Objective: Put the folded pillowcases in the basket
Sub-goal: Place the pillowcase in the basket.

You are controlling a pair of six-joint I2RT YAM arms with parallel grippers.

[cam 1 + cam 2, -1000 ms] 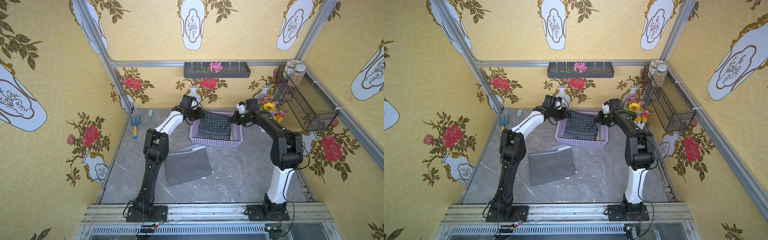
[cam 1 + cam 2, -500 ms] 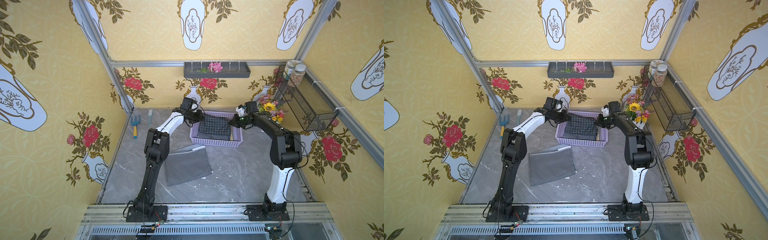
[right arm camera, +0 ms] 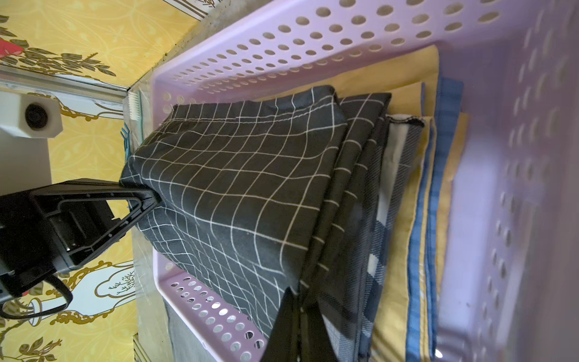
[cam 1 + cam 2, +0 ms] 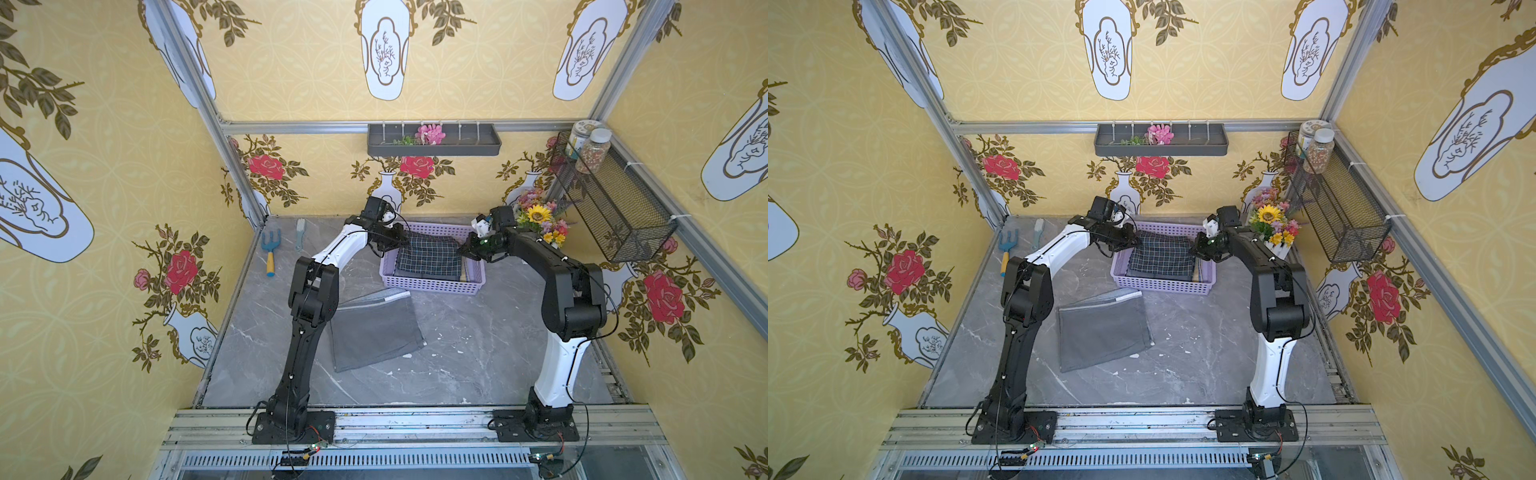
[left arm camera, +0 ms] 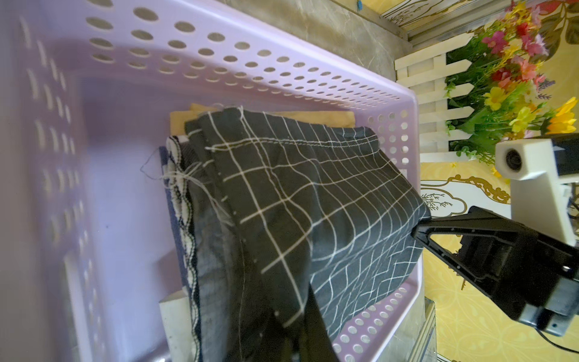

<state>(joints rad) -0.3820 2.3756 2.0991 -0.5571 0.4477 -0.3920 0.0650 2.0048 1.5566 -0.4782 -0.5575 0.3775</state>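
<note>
Black checked pillowcase (image 4: 428, 254) is stretched over the lilac basket (image 4: 432, 286), partly lying on the folded cloths (image 3: 441, 125) inside the basket. At the basket's two short sides, the left gripper (image 4: 402, 242) and right gripper (image 4: 461, 251) each pinch one end of the pillowcase.

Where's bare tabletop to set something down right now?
Widest bare patch: table between grey cloth, basket and right arm. Also the strip along the front rail. Crowded: basket holds a stack; left end effector and right end effector shut on the checked pillowcase over it; hand fork, brush back-left; flowers back-right.
</note>
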